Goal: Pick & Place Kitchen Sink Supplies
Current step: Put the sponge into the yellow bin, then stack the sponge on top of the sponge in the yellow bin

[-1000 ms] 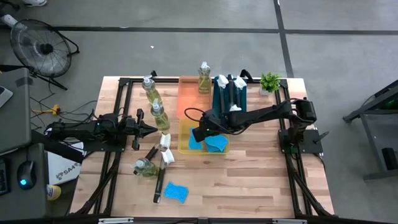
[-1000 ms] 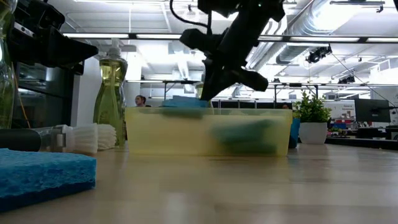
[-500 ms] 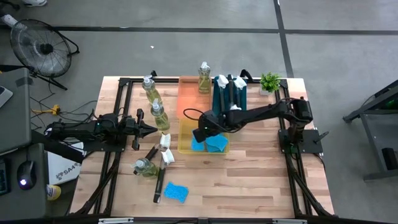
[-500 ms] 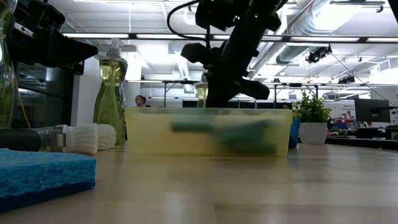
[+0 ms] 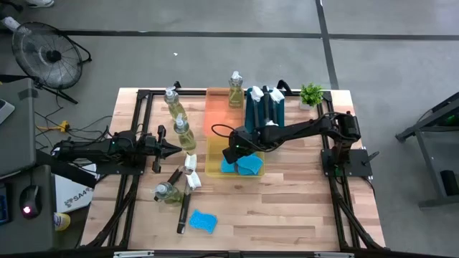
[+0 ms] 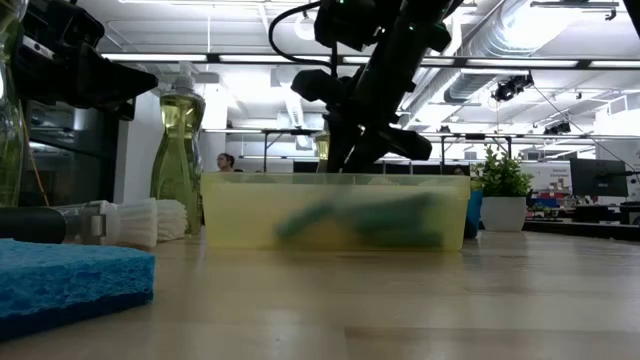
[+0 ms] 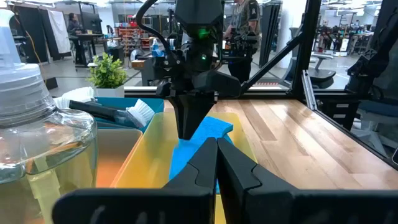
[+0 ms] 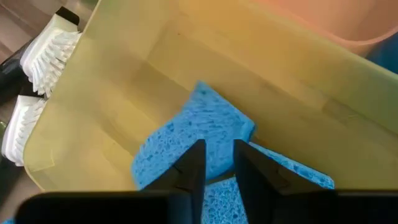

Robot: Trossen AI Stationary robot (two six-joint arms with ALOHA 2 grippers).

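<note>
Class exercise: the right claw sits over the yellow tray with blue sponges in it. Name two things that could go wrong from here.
1. The right claw is barely parted just above the sponge; rising now might drag it back out of the yellow tray.
2. That sponge lies tilted on another, so it may settle unevenly.

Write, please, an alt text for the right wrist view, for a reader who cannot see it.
The right pincer, its two dark fingers slightly apart, hangs just above a bright blue sponge lying tilted inside the yellow tray, with a second blue sponge beside it. Outside the tray wall, two white brush heads rest on the wooden table.
</note>
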